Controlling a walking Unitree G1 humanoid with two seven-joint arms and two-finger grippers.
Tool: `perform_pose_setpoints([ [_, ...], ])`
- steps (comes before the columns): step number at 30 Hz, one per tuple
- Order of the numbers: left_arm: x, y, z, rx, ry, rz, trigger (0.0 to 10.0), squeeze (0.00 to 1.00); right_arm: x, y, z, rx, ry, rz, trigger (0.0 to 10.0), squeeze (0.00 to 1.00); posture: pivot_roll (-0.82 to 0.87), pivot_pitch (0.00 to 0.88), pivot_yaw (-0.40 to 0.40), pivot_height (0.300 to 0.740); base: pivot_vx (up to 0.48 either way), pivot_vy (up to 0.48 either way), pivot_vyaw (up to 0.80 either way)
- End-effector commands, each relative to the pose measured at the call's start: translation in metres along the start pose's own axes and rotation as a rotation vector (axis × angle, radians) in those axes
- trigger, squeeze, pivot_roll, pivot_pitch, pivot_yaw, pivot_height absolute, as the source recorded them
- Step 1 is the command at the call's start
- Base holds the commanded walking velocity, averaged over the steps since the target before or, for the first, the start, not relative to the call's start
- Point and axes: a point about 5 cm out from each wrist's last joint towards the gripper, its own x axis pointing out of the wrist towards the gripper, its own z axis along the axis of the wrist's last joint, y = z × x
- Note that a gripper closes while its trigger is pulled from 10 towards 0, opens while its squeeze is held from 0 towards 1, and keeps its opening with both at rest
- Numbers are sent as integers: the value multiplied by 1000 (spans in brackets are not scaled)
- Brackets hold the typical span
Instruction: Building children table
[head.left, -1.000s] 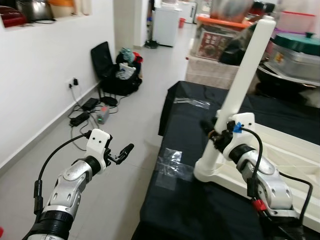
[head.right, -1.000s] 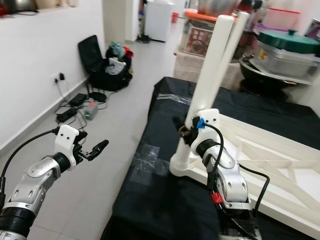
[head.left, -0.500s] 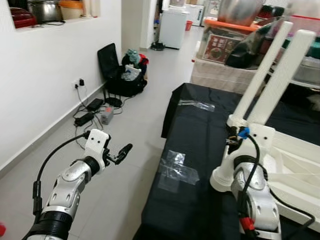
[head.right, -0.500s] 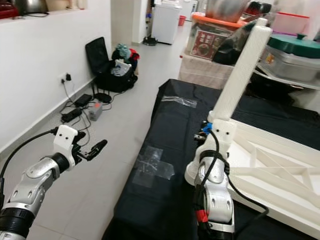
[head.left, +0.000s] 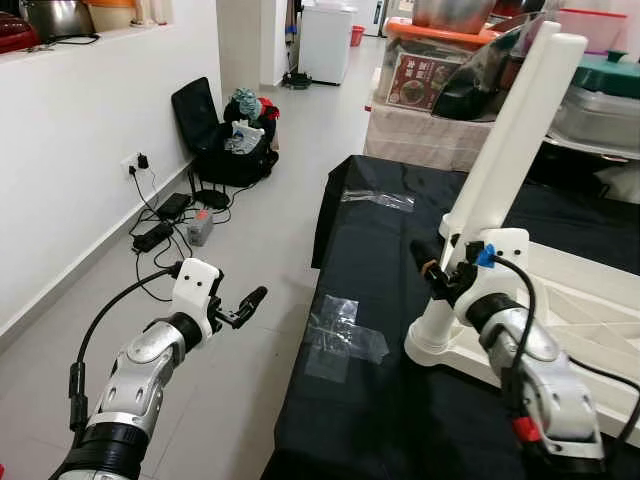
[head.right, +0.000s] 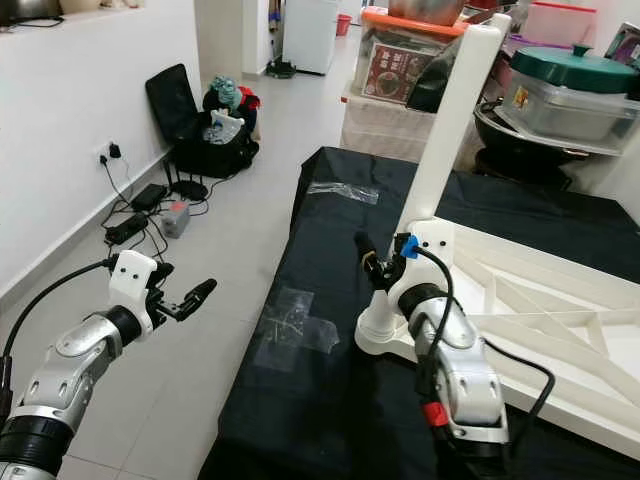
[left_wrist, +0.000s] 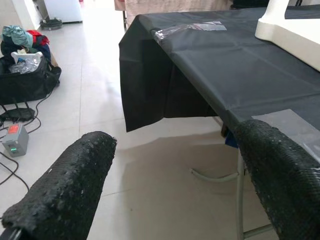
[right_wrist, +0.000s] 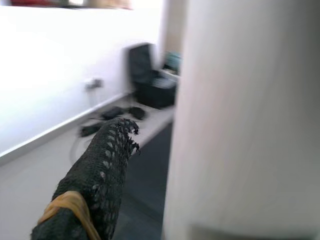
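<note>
A white children's table lies upside down on a black-clothed table. One white leg stands upright at its near left corner, with a second leg just behind it. My right gripper is open around the low part of that leg. One black finger shows on the leg's left side and the other is hidden behind it. In the right wrist view the leg stands right beside that finger. My left gripper hangs open over the floor, left of the table, holding nothing.
A clear tape patch sits on the cloth near the table's left edge. On the floor by the white wall lie a black bag of clothes and cables. Boxes and pots stand behind the table.
The head view has swung about between frames. My right gripper stays at the lower part of the leg. The left arm keeps the same pose.
</note>
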Motion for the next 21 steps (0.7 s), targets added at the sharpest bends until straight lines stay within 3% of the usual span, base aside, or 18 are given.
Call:
perform_pose_setpoints([
  [1,1,-1,-2,1,10,-6,10000,0,4,15,5,-5,-40,119,10000,0,64,0,-115,740,0,0,0],
  [3,2,-1,-1,2,8,-5,10000,0,4,15,6,-14,-39,145,10000,0,64,0,-115,740,0,0,0],
  [4,2,0,-1,3,6,-4,10000,0,5,13,7,-12,-43,161,7922,0,67,0,-119,740,0,0,0],
  [6,1,-1,-1,3,5,-2,10000,0,7,12,9,-1,-49,176,7686,0,75,0,-124,740,0,0,0],
  [7,0,-1,-1,3,5,-1,10000,0,9,11,11,6,-53,193,6000,0,76,0,-124,740,0,0,0],
  [9,0,-1,-1,3,5,-1,10000,0,9,11,11,6,-53,193,6000,0,76,0,-124,740,0,0,0],
  [10,-1,-1,-2,2,6,1,10000,0,9,11,11,8,-54,201,2196,0,76,0,-123,740,0,0,0],
  [11,-2,-1,-3,1,7,1,10000,0,10,8,10,21,-55,163,0,0,75,0,-121,740,0,0,0],
  [12,-2,-1,-3,1,7,1,10000,0,10,8,10,21,-55,163,0,0,75,0,-121,740,0,0,0],
  [14,-2,-1,-3,1,9,-1,10000,0,11,-4,1,31,4,13,0,0,66,0,-115,740,0,0,0],
  [15,-2,-1,-3,1,9,-1,10000,0,11,-4,1,31,4,13,0,0,66,0,-115,740,0,0,0],
  [16,-1,-1,-3,1,9,-2,10000,0,12,-13,-7,8,61,-92,0,0,66,0,-115,740,0,0,0],
  [17,-1,-1,-3,1,9,-2,10000,0,12,-13,-7,8,61,-92,0,0,66,0,-115,740,0,0,0],
  [18,0,-1,-2,2,9,-4,10000,0,10,-30,-18,-44,149,-300,0,0,57,0,-111,740,0,0,0],
  [20,0,-1,-2,2,9,-4,10000,0,10,-30,-18,-44,149,-300,0,0,57,0,-111,740,0,0,0],
  [21,1,-2,-2,0,8,-6,10000,0,1,-51,-28,-40,202,-581,0,0,57,0,-112,740,0,0,0],
])
